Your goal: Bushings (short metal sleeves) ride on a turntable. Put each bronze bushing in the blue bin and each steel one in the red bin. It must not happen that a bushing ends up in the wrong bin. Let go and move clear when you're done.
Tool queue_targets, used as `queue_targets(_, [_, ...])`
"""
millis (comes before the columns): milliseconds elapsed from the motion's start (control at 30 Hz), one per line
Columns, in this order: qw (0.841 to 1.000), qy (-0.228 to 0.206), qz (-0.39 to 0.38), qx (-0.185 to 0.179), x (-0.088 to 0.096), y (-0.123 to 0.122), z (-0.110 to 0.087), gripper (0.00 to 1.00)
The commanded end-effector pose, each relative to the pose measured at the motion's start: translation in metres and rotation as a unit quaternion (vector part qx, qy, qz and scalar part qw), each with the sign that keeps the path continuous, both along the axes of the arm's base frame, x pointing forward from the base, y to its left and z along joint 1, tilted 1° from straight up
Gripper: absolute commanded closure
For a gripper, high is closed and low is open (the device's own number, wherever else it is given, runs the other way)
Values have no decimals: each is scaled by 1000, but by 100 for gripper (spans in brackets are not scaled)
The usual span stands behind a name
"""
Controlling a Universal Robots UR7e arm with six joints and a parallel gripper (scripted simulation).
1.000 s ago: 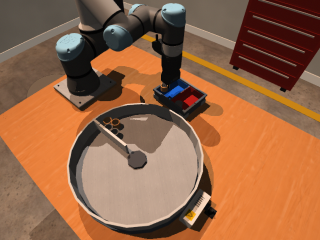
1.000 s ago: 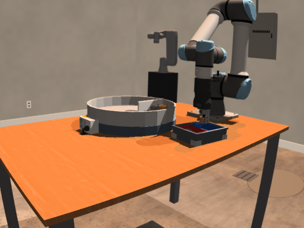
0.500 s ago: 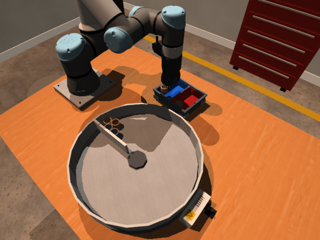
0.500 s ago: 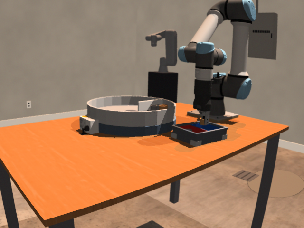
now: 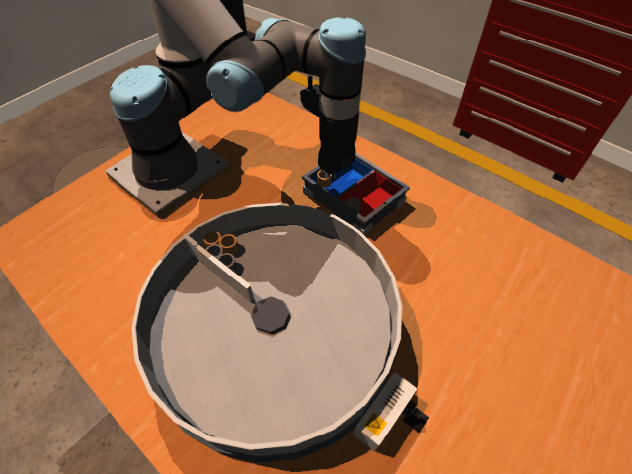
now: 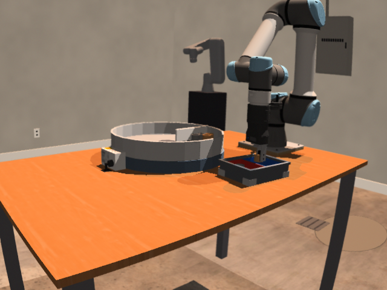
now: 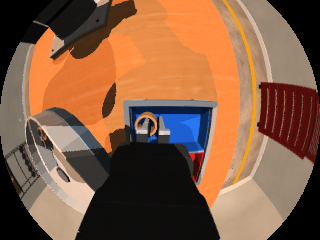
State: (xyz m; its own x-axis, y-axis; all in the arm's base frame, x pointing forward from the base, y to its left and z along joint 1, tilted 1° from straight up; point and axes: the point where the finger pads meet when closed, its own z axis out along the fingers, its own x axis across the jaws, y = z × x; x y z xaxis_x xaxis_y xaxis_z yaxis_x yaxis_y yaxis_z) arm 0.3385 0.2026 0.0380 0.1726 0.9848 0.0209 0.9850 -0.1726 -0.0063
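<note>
Pinching bronze bushing (image 5: 318, 179) (image 6: 256, 157) (image 7: 137, 124) by its wall with end effector (image 5: 329, 177) (image 6: 260, 156) (image 7: 154, 122), one finger in the bore, likely for a slim grip, and holding it at a corner of blue bin (image 5: 350, 179) (image 6: 272, 162) (image 7: 182, 125), apparently for matching release. Leaving two bronze (image 5: 235, 241) and two steel bushings (image 5: 226, 254) bunching by divider (image 5: 221, 267) (image 6: 184, 134) on turntable (image 5: 285, 367) (image 6: 156, 151) (image 7: 75, 180). Showing yellow warning sticker (image 5: 376, 423), no readable brand.

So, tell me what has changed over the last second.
The pincer moved slightly down toward the blue bin, carrying its bronze bushing. The background robot arm dipped its head. Nothing was newly grasped or released; the turntable bushings stayed.
</note>
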Motion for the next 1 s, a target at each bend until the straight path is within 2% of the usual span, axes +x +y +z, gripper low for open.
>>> queue_targets(0, [1000,-1,0,0,0,0,-1,100])
queue_targets(967, [1000,-1,0,0,0,0,-18,100])
